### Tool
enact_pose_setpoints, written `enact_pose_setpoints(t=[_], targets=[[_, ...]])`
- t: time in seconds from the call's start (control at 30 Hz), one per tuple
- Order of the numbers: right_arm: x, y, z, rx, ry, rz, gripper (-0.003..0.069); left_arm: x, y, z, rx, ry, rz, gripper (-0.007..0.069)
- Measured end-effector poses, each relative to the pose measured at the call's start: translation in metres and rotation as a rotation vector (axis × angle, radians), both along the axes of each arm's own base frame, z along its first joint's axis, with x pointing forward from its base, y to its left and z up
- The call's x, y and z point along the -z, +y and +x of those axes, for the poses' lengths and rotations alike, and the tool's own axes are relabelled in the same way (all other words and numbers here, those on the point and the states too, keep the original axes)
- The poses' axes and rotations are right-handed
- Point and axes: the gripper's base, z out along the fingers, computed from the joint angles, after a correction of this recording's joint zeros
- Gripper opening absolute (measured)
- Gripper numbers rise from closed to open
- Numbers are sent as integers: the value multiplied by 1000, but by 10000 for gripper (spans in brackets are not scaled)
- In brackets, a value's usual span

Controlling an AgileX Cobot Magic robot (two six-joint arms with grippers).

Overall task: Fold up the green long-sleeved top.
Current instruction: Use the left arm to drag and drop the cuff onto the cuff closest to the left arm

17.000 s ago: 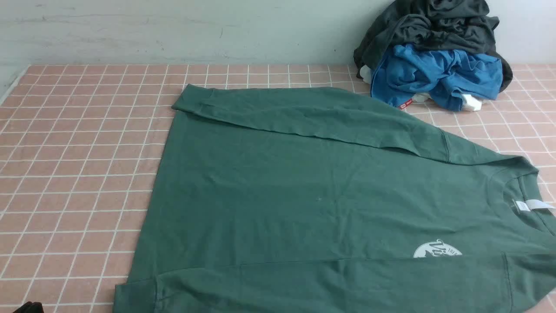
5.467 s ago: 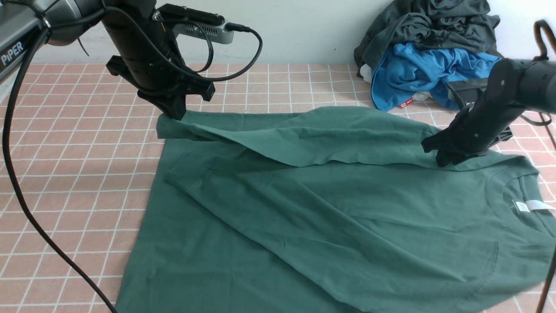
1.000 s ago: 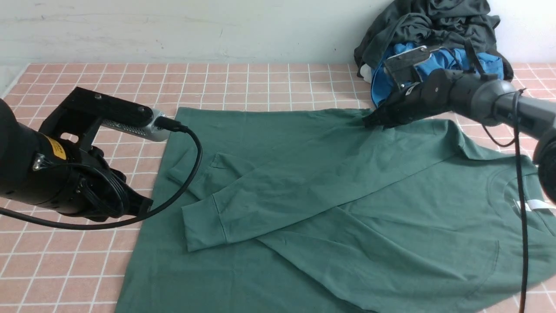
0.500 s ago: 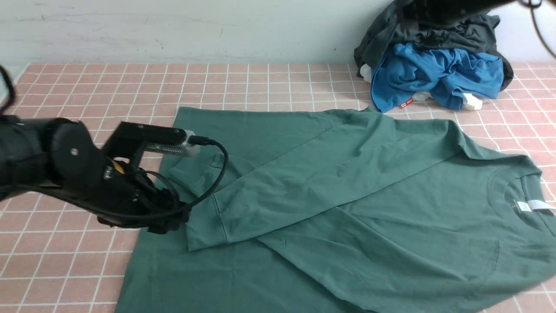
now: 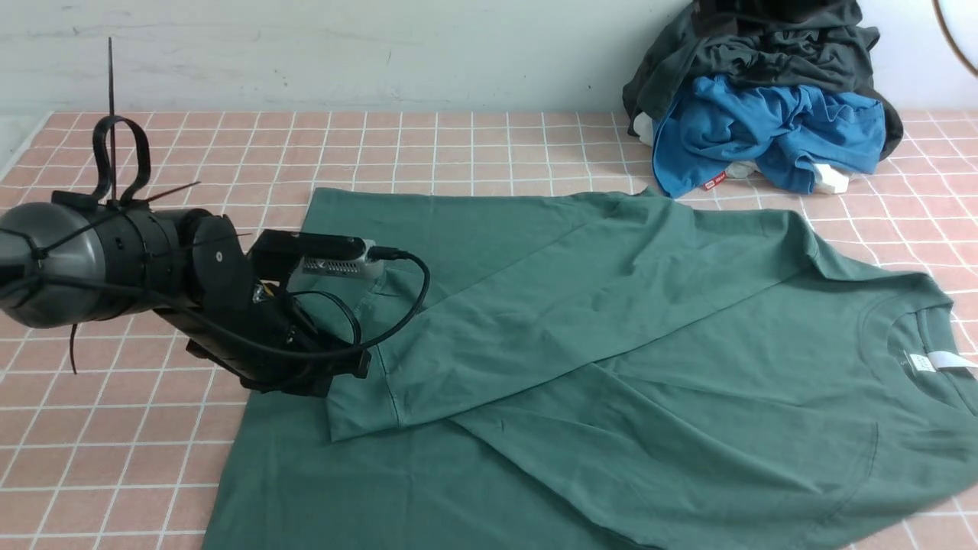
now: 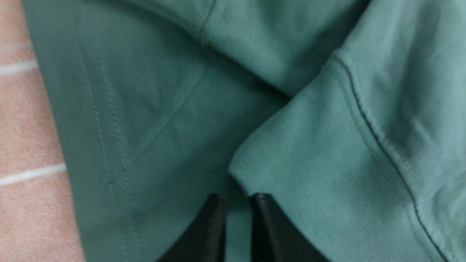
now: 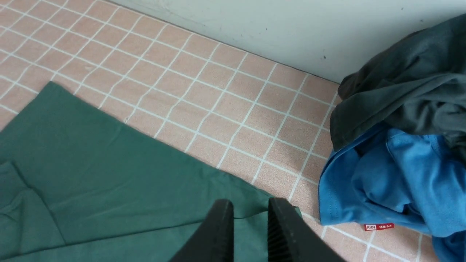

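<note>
Finds the green long-sleeved top [image 5: 611, 344] spread flat on the pink checked surface [image 5: 153, 458], neck to the robot's right, one sleeve lying diagonally across the body with its cuff [image 5: 359, 401] near the hem. Locates the left end effector [image 5: 353, 368] low at that cuff's edge, drawn almost together with only a sliver of gap and no cloth seen between. Locates the right end effector [image 7: 247, 207] in its wrist view and at the front view's upper edge, raised over the top's far edge, a little apart and empty, near the blue garment [image 7: 393, 174] and charcoal-grey garment [image 7: 400, 83] heaped at the wall.

Flags these risks:
- pulling the cuff off line, through a fingertip catching its ribbed edge;
- bunching the layer beneath, through a low sideways sweep;
- snagging the trailing cable [image 5: 412, 298] on the sleeve;
- dragging the heap onto the top, through a careless right-arm descent;
- ending with a skewed fold, through a pinch of too many layers.
</note>
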Motion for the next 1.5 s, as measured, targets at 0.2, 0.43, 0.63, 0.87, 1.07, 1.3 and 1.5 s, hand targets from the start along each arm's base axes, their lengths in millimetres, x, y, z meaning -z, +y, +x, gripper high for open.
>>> enact_pose_setpoints(t=[0.2, 0.43, 0.63, 0.87, 1.07, 1.3, 1.5], targets=[[13, 1, 6, -1, 28, -4, 137, -5, 0, -1, 53, -25, 11, -2], [27, 2, 11, -5, 67, -10, 137, -14, -5, 1, 16, -30, -55, 15], [27, 2, 11, -6, 68, -10, 137, -14, -6, 3, 24, -9, -58, 216], [27, 2, 11, -6, 68, -10, 137, -4, -7, 5, 24, 23, -52, 374], [27, 2, 11, -8, 69, -12, 137, 4, -7, 6, 50, 38, -37, 179], [27, 2, 11, -16, 67, -20, 137, -18, -6, 3, 69, -26, -38, 1], [26, 2, 12, -1, 54, -8, 137, -32, 1, -2, 116, -65, 42, -1]])
